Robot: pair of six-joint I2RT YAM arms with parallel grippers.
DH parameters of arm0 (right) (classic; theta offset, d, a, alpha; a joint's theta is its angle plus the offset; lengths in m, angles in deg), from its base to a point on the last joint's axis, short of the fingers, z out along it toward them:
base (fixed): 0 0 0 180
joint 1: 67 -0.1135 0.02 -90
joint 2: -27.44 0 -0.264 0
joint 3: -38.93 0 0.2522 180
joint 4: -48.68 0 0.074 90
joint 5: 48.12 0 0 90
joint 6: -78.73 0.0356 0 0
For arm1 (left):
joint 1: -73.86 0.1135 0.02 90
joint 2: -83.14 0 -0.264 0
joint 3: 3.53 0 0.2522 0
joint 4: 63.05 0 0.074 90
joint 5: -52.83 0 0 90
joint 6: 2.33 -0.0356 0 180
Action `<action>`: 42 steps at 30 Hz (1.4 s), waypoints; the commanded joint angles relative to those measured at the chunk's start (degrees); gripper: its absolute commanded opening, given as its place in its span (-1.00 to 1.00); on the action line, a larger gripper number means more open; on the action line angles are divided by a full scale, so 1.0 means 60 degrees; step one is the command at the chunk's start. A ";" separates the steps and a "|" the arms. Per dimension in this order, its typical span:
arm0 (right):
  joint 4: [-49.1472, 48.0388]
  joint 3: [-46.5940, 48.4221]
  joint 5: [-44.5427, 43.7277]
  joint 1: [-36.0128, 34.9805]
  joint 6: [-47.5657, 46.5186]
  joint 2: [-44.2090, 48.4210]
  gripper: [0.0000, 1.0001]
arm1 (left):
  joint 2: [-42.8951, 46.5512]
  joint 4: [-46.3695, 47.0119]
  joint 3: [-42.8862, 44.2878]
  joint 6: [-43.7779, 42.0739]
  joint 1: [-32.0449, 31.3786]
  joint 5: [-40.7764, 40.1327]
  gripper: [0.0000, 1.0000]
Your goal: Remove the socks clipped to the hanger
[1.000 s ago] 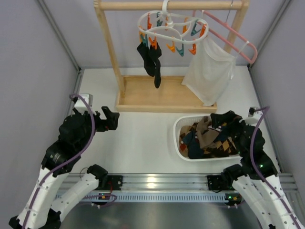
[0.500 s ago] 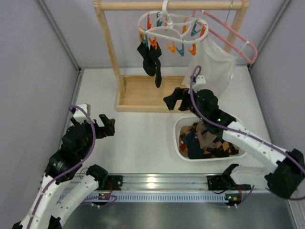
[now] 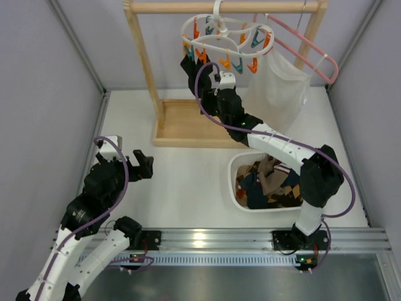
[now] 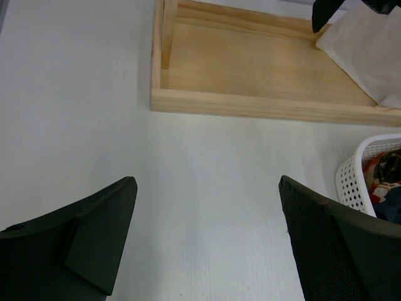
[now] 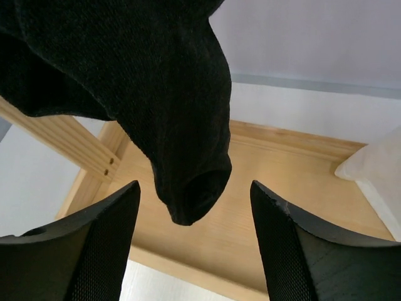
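The white looped hanger (image 3: 222,30) with orange and teal clips hangs from the wooden rack's top bar. Dark socks (image 3: 188,65) hang clipped at its left side, partly hidden by my right arm. My right gripper (image 3: 204,88) is open, right at the hanging socks. In the right wrist view the black sock (image 5: 156,81) hangs down with its lower end between my spread fingers (image 5: 81,251), untouched; the gripper (image 5: 195,210) is empty. My left gripper (image 3: 143,164) is open and empty above the bare table, also in the left wrist view (image 4: 205,185).
The wooden rack (image 3: 188,125) has a tray base and a left post (image 3: 145,69). A white mesh bag (image 3: 276,94) and pink hanger (image 3: 307,47) hang to the right. A white basket (image 3: 233,170) holding socks sits front right; its rim also shows in the left wrist view (image 4: 366,169).
My right arm has swung from over the basket up and left to the hanging socks, jaws open. The left arm has shifted only slightly.
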State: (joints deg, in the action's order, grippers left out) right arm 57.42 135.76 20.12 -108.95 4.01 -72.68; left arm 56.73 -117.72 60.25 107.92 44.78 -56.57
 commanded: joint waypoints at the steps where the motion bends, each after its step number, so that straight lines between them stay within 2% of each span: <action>1: -0.0773 0.0876 -0.0459 -0.0156 -0.0467 -0.0320 0.36 | -0.0124 0.0475 -0.0046 0.0009 0.0013 0.0200 0.97; 3: -0.0965 0.1096 -0.0853 -0.0141 -0.0715 -0.0700 0.16 | -0.0197 0.0489 -0.0031 -0.0006 0.0013 0.0259 0.97; 8: -0.0994 0.1682 -0.1559 -0.0112 -0.0864 -0.1476 -0.01 | -0.0256 0.0489 -0.0031 -0.0006 0.0027 0.0260 0.97; 11: -0.1112 0.1741 -0.1545 -0.0112 -0.0878 -0.1639 -0.19 | -0.0329 0.0475 -0.0016 0.0009 0.0013 0.0215 0.97; 12: -0.1127 0.1741 -0.1515 -0.0112 -0.0907 -0.1639 -0.29 | -0.0344 0.0475 -0.0016 0.0009 0.0027 0.0201 0.97; 13: -0.1156 0.1712 -0.1515 -0.0127 -0.0922 -0.1639 -0.58 | -0.0373 0.0460 -0.0016 0.0009 0.0013 0.0172 0.97; 16: -0.1448 0.1042 -0.1501 -0.0156 -0.0864 -0.1115 -0.92 | -0.0358 0.0475 0.0027 0.0052 0.0013 -0.0163 0.97; 22: -0.2444 -0.0890 -0.0945 -0.0448 -0.0674 0.0437 -0.95 | -0.0563 0.0475 0.0510 0.0534 0.0027 -0.0064 0.97; 28: -0.2578 -0.2270 0.0139 -0.0464 -0.0512 0.1741 -0.99 | -0.1879 0.0489 0.2222 0.1296 0.0013 0.0771 0.96; 34: -0.2460 -0.3135 0.1076 -0.0536 -0.0278 0.2856 -0.99 | -0.4237 0.0504 0.5063 0.1809 0.0027 0.1050 0.97; 38: -0.2197 -0.3225 0.1545 -0.0625 -0.0263 0.3136 -1.00 | -0.6591 0.0519 0.7884 0.1840 -0.0002 0.1737 0.97; 42: -0.1918 -0.3238 0.1780 -0.0683 -0.0161 0.3370 -1.00 | -0.8324 0.0504 1.0116 0.1752 -0.0017 0.2075 0.97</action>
State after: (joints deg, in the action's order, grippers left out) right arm 46.17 116.74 27.79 -111.71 1.85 -55.43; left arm 12.16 -116.19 113.48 117.88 44.78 -47.19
